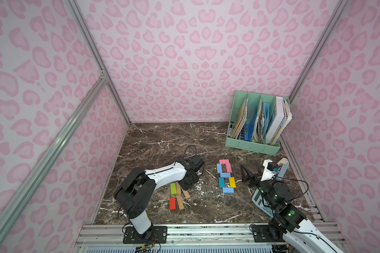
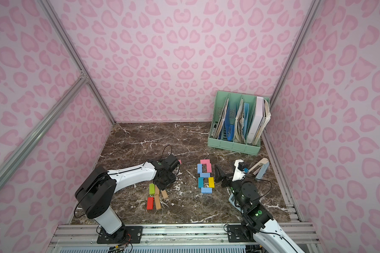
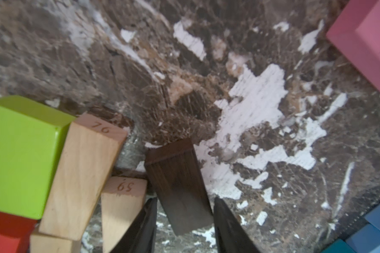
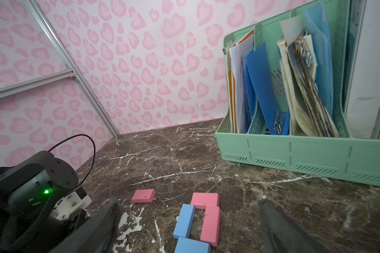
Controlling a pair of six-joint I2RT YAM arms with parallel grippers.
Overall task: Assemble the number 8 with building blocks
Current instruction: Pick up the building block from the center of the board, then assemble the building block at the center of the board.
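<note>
As its jaws straddle the brown block (image 3: 177, 186), the left arm (image 1: 165, 175) stoops — low.

Both top views: high above the front edge, steeply down on the whole marble table (image 1: 162, 140), near-identical. Left wrist: very close over dark brown block (image 3: 178, 186). Right wrist: low, facing file organizer (image 4: 294, 157); shares pink blocks (image 4: 205, 199) with top views.

The dark marbled surface (image 1: 158, 140) carries a mint file rack (image 1: 250, 145) in its far corner. Nearer than the rack, a pink block (image 1: 224, 161), light blue block (image 1: 219, 168), teal block (image 1: 221, 182) and yellow block (image 1: 232, 182) lie flat in a two-loop figure. Farther from the rack lie a green block (image 1: 173, 188), a red block (image 1: 173, 203), tan blocks (image 1: 180, 202) and a lone pink block (image 4: 143, 195).
</note>
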